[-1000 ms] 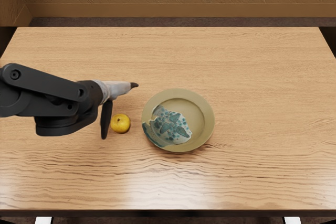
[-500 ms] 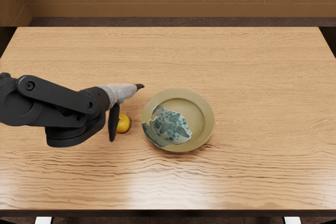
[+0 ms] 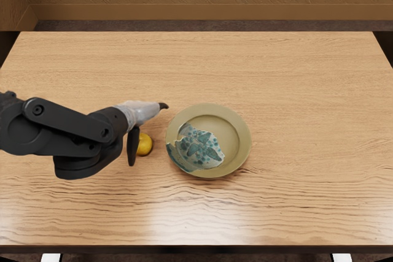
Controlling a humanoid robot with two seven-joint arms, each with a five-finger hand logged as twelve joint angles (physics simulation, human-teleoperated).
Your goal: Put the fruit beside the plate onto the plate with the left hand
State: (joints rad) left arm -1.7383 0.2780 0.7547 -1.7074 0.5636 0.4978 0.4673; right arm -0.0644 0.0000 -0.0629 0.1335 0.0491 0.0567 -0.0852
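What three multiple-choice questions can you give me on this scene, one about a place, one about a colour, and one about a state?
1. Relative to the plate, the fruit lies:
A. on it
B. left of it, on the table
C. behind it

2. The fruit's colour is:
A. red
B. green
C. yellow

3. The left hand is:
A. open beside the fruit
B. shut on the fruit, lifting it
C. resting on the plate

Answers:
1. B, the fruit sits on bare wood beside the plate's left rim.
2. C, its skin is plainly yellow.
3. A, the thumb hangs down at the fruit's left and the fingers stretch out above it, not closed.
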